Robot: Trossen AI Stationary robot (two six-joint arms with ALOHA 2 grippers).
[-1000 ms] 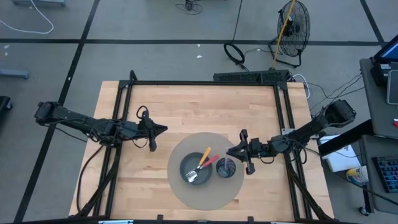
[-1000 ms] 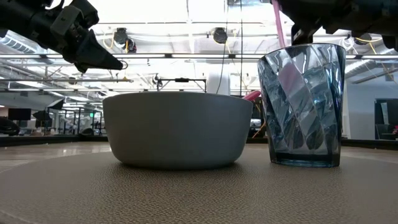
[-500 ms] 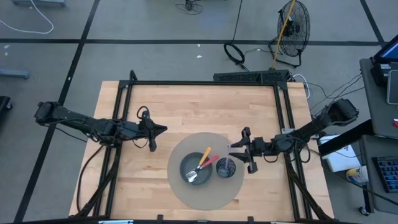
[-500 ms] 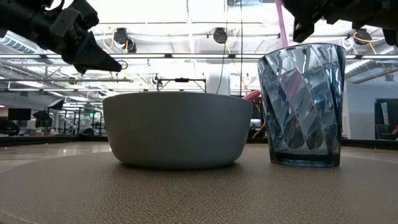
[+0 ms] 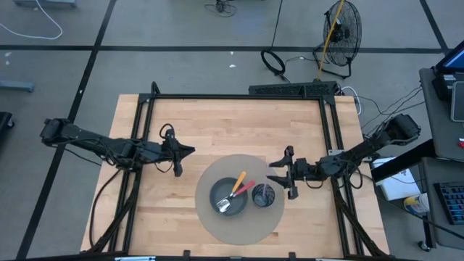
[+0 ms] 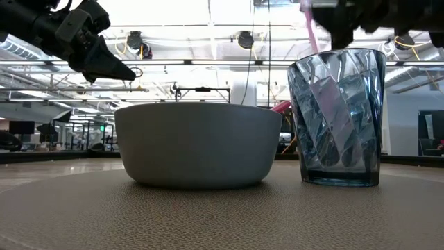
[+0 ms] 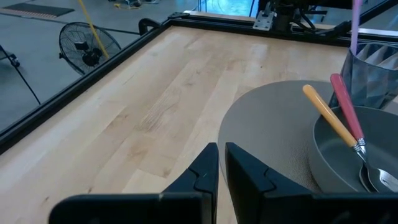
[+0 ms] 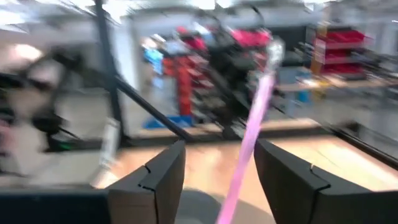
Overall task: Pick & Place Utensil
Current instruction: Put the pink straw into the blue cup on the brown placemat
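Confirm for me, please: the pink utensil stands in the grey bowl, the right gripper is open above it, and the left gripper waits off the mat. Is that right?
Not quite. The pink utensil stands in the blue glass, not in the grey bowl; the low view shows it plainly. The bowl holds the orange-handled and red-handled utensils. The rest holds: the right gripper is open above it, and the left gripper waits off the mat.

A wooden table (image 5: 217, 130) carries a round grey mat (image 5: 210, 221); on the mat stand a bowl (image 5: 230, 197) and a glass (image 5: 263, 196).
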